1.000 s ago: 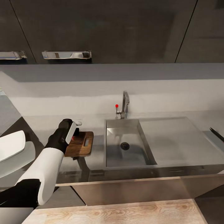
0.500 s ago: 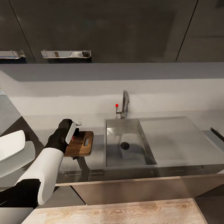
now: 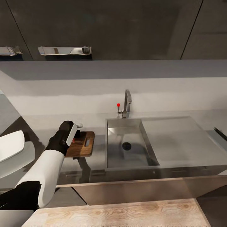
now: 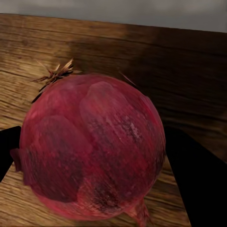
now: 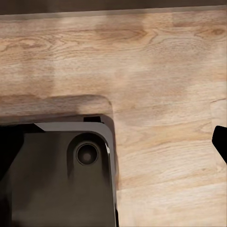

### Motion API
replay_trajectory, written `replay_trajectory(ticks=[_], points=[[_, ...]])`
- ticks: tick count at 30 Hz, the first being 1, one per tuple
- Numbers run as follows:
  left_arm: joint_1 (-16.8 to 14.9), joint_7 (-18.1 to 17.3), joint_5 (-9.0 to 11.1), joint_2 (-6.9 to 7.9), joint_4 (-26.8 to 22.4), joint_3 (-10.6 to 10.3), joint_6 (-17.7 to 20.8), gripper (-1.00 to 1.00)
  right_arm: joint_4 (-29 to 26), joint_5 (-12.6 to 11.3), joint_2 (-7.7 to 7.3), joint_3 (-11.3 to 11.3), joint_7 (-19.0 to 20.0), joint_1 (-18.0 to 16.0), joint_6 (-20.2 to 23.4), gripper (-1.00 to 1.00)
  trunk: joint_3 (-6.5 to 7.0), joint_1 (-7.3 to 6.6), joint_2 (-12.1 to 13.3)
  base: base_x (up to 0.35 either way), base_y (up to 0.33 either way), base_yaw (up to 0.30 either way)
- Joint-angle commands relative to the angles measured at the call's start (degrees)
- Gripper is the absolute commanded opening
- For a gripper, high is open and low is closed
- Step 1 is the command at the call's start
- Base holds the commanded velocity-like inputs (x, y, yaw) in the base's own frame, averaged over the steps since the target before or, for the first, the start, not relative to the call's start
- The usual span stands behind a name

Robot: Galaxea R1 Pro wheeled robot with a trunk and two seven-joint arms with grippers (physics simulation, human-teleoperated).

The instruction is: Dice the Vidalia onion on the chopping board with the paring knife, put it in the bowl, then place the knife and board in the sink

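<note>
My left gripper (image 3: 76,133) hovers over the left end of the brown chopping board (image 3: 85,147) and is shut on the Vidalia onion (image 4: 92,149). Up close the onion is a dark red ball between two black fingers (image 4: 196,179), with the board's wood grain (image 4: 142,52) right behind it. The steel sink (image 3: 113,138) lies just right of the board, and its basin holds nothing but the drain. A white bowl (image 3: 11,146) sits on the countertop (image 3: 41,123) at the far left. A dark slim blade (image 3: 220,134), probably the paring knife, pokes in at the right edge.
The chrome tap (image 3: 127,102) with a red dot stands behind the basin, and the flat drainer (image 3: 176,138) is to its right. Black wall cabinets (image 3: 110,28) hang above. The right wrist view looks down on the wood floor (image 5: 161,61) and the robot's black base (image 5: 56,175).
The whole picture has shifted slightly, so the camera moved. My left gripper still holds the onion over the same end of the board.
</note>
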Motion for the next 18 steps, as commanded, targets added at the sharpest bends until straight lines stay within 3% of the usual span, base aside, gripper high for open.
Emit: replay_trajectory(ticks=[1,18], points=[[0.0,0.5,0.5,-0.05,0.0,0.1,0.1,-1.00,0.0,-0.6,-0.04,0.5,-0.2,0.0,-0.2,1.00,-0.19,0.03,-0.1,0.000,0.000,0.000],[0.0,0.5,0.5,0.02,0.0,0.1,0.1,-1.00,0.0,-0.6,-0.04,0.5,-0.2,0.0,-0.2,1.00,-1.26,0.03,-0.1,0.000,0.000,0.000]])
